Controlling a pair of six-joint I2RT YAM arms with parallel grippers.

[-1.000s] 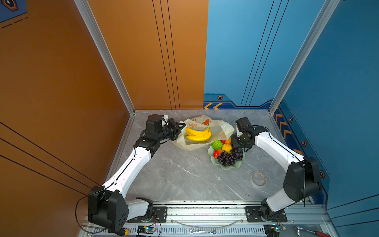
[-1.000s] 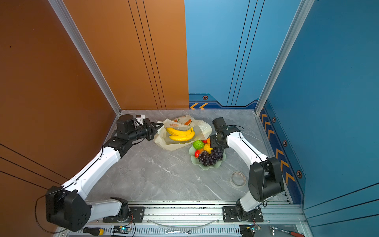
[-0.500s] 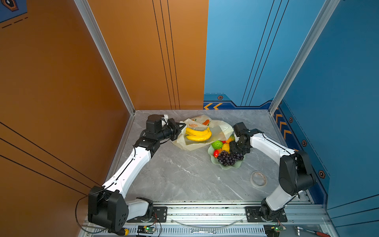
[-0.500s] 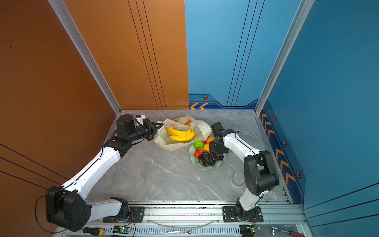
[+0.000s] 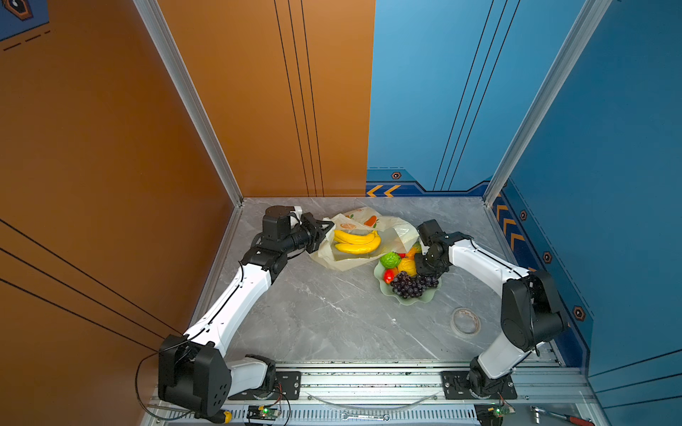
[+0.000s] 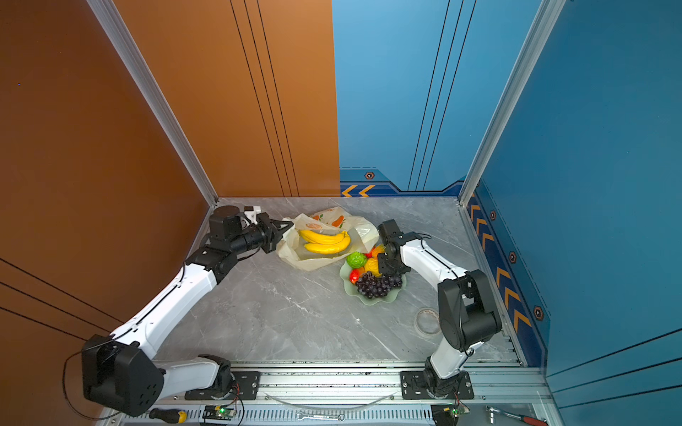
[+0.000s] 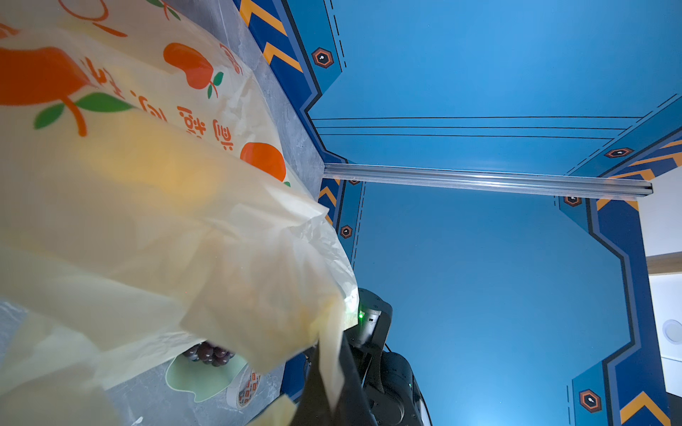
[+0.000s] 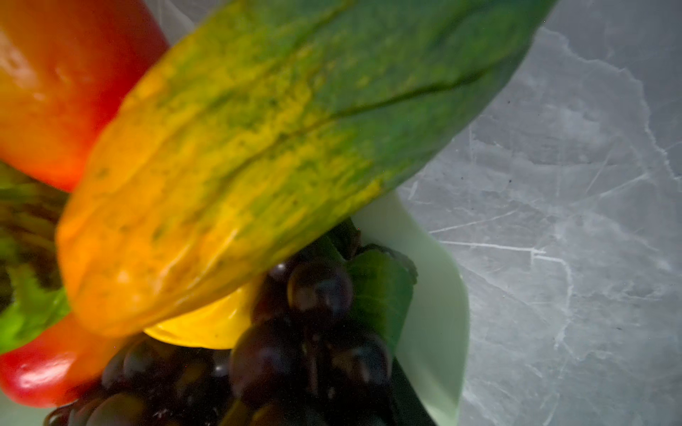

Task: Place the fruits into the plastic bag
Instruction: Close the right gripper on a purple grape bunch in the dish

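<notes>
Nearer me than the bag sits the pale green wavy-rimmed dish (image 5: 417, 299), and most of the work lies in it. It holds the dark purple grape cluster (image 5: 409, 287), a glossy red-yellow mango (image 5: 388, 276), the bumpy green fruit (image 5: 390, 260), the lumpy yellow fruit (image 5: 406, 266) and the long green-orange papaya (image 8: 258, 147). My right pincer (image 5: 424, 269) is down in the dish right at the papaya, which fills its wrist view. Whether its jaws have closed on that fruit I cannot tell. Just beyond the dish lies the crinkly translucent cream plastic bag printed with orange fruit pictures (image 5: 343, 262), with only the yellow banana bunch (image 5: 356, 241) inside. On the bag's far side from the dish, my left pincer (image 5: 326, 229) is clamped tight on the bag's edge, holding its mouth up. I judge one fruit bagged and at least five left to move.
</notes>
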